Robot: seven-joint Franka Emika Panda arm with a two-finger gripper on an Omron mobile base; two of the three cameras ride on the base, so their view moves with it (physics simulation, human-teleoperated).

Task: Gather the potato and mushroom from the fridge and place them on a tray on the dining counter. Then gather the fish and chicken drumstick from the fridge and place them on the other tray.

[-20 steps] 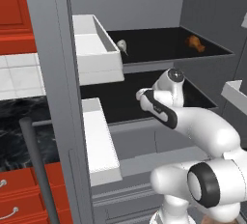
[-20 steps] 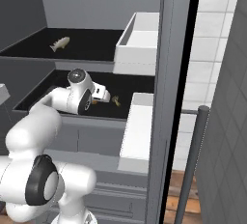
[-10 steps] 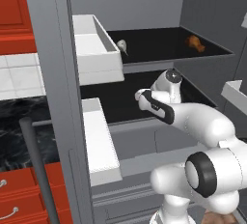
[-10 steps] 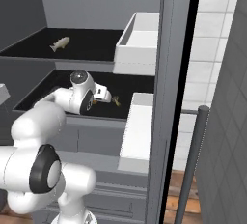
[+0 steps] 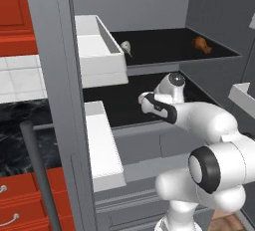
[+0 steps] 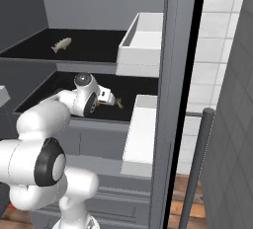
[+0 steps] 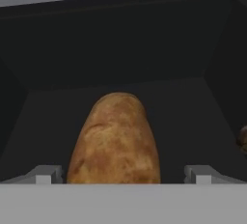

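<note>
the open fridge is seen from behind-left and behind-right, its shelves shared; its lower shelf is viewed closely from the hand.

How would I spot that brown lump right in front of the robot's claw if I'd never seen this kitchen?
Find the tall grey fridge with its doors open and look at the lower black shelf. The potato lies there between the tips of the open claw. It is a plump, speckled tan-brown oval, unlike the pale fish one shelf up.

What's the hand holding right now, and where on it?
Nothing is held. The hand is open on the lower fridge shelf, and the potato lies between its spread fingertips, not clamped.
</note>
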